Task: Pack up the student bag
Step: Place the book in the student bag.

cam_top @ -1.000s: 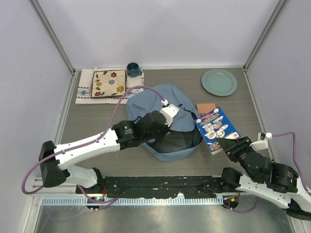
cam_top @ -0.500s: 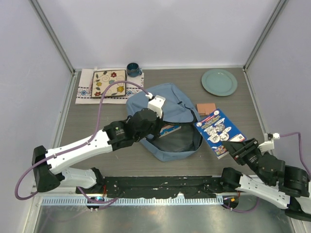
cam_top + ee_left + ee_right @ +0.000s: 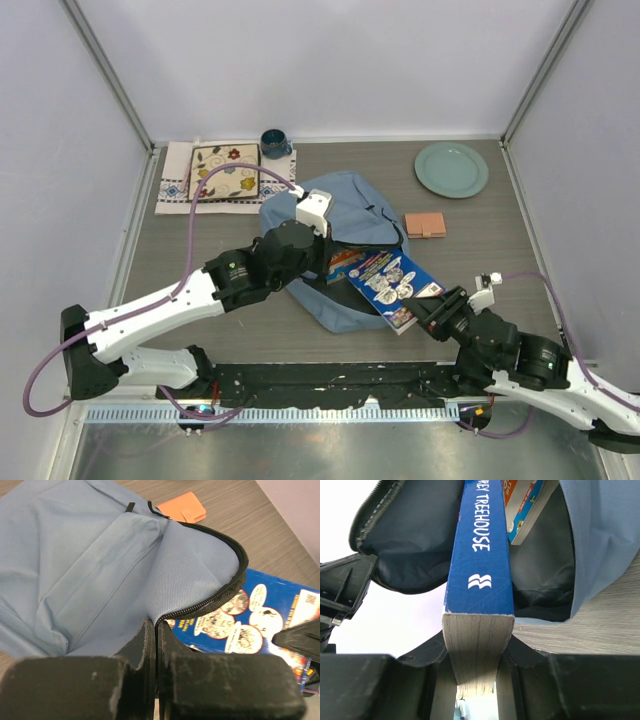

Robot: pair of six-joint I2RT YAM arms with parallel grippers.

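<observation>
The left gripper [image 3: 156, 630], its fingers pressed tight together, pinches the zipper rim of the student bag [image 3: 345, 200] at the middle of the table [image 3: 170, 250], holding its mouth raised — the right gripper [image 3: 428, 316] clamps the blue book [image 3: 390, 285] by its page end, its far end inside that opening.

My left arm [image 3: 160, 305], right arm [image 3: 545, 372]: white shells, black joints. Purple cable [image 3: 215, 180] loops off left one. Left claw [image 3: 156, 647] black, blocky, edges scuffed grey; right claw [image 3: 425, 316] black too.
</observation>
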